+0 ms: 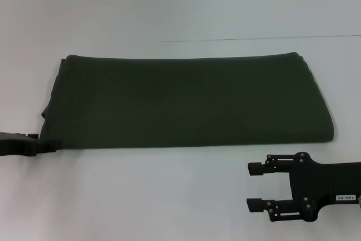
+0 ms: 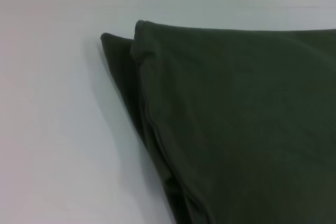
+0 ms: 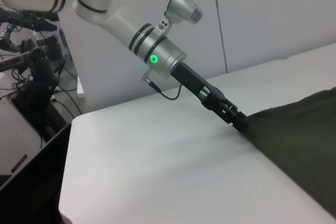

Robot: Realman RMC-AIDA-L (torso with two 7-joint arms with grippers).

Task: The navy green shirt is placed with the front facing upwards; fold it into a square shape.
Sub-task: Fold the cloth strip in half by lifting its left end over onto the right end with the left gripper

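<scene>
- The navy green shirt (image 1: pixel 189 101) lies folded into a wide band on the white table (image 1: pixel 169 196), its plain cloth upward, with no lettering showing on the face that is in view
- The left gripper (image 1: pixel 49 145) is at the shirt's near left corner, low over the table, its dark tip touching the cloth edge; in the head view only its end shows, coming in from the picture's left edge
- In the right wrist view the left gripper (image 3: pixel 240 123) meets the shirt (image 3: pixel 294 145) at the corner, with its black fingers at the cloth; whether they actually pinch the fabric cannot be told
- The left arm (image 3: pixel 157 56) slopes down to that corner, a green light lit on its wrist ring
- The left wrist view looks closely at the shirt (image 2: pixel 236 119): at least two layers are stacked at this end, with the lower layer's corner (image 2: pixel 113 43) sticking out just beyond the upper one, and a stitched hem running along the edge
- The right gripper (image 1: pixel 255 184) is off the shirt, just on the near side of its right end, above bare table; its two fingers are spread apart and hold nothing, pointing toward the left gripper's side
</scene>
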